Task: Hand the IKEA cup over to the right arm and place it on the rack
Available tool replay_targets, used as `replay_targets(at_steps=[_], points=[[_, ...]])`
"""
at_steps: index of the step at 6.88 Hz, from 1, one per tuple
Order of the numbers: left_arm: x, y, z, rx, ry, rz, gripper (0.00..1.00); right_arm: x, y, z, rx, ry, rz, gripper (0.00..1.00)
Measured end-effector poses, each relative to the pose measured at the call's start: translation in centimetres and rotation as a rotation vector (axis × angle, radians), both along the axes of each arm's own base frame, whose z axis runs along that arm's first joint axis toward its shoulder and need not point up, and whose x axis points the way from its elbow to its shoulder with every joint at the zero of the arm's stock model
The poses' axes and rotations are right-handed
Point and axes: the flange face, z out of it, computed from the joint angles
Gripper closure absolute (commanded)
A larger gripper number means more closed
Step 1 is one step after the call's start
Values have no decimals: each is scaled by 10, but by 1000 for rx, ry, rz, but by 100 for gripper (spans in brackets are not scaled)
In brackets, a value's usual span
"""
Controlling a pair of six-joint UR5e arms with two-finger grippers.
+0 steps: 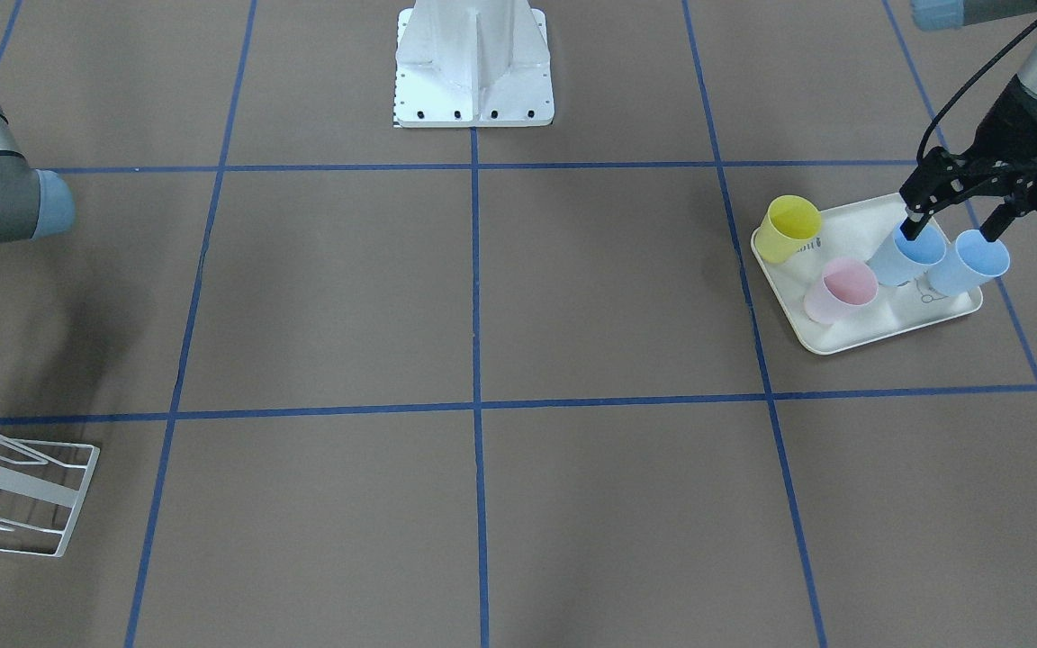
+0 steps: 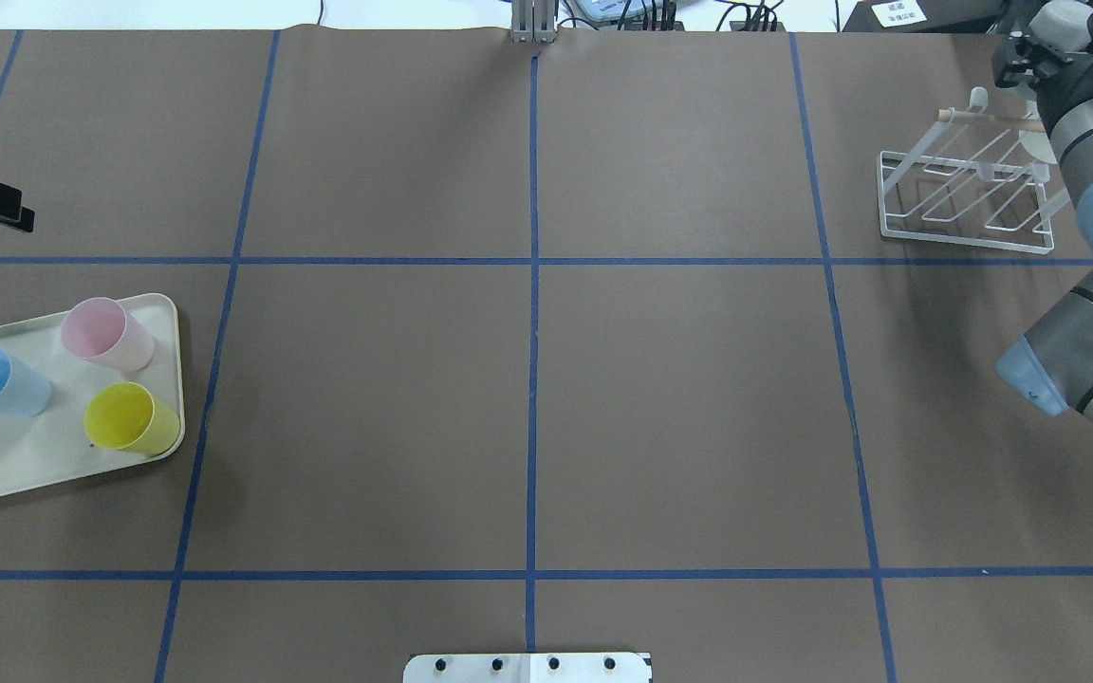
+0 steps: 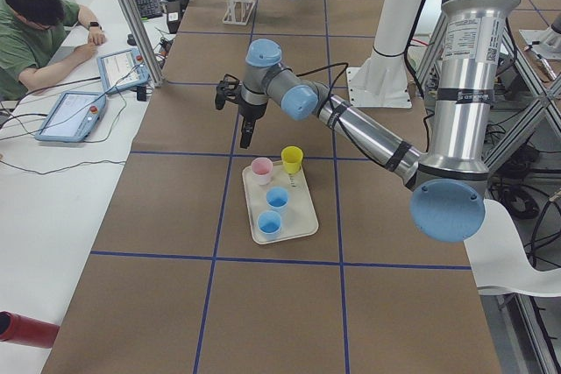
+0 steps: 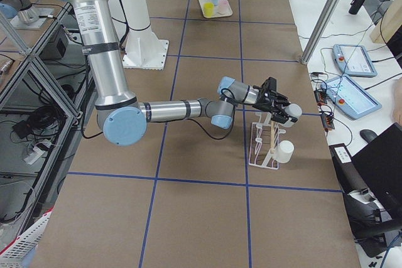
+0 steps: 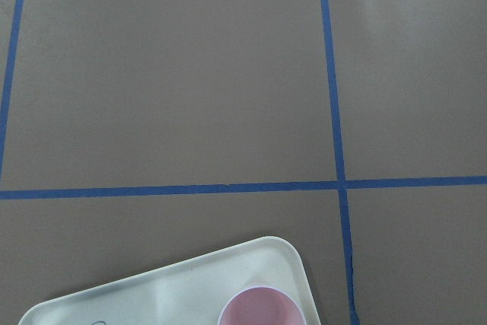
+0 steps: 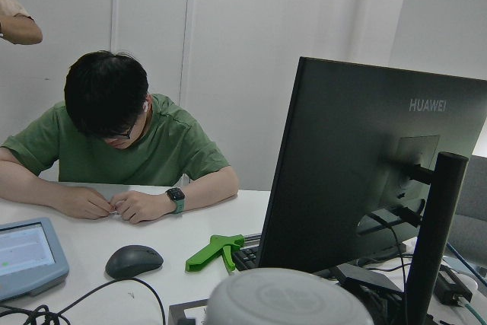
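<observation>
**Cups on the tray, left gripper spread wide above them**

Four plastic cups stand mouth-up on the cream tray (image 1: 856, 229) on the robot's left: one yellow cup (image 1: 793, 227), one pink cup (image 1: 843, 288) and two blue cups (image 1: 910, 255) side by side. The left gripper (image 1: 953, 229) hangs over the tray's outer side with its fingers apart and nothing between them. Which cup it will take cannot be told.

They look light, thin-walled and smooth, so probably slippery and a little springy under pressure. The taper could let a side grip slide upward. A pinch on the rim, one finger inside and one outside, seems safest and leaves the wall free for the hand-over. The blue pair stands close, so a finger may nudge the neighbour.

At the far end, the right gripper (image 4: 276, 101) is at the rack (image 2: 962, 241), which carries a white cup (image 4: 286, 152). Another white cup lies close against that gripper, most likely clamped in its fingers.
</observation>
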Motion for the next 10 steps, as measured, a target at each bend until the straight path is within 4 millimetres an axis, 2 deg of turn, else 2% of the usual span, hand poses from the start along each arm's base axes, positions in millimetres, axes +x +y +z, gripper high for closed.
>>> replay_targets(at_steps=[2, 6, 10], points=[[2, -1, 2, -4, -2, 2, 0, 1, 1, 4, -5, 6, 2, 100], [4, -3, 8, -14, -6, 4, 0, 17, -8, 21, -34, 32, 32, 100], [6, -6, 14, -21, -12, 7, 0, 11, -17, 30, -52, 51, 42, 100]])
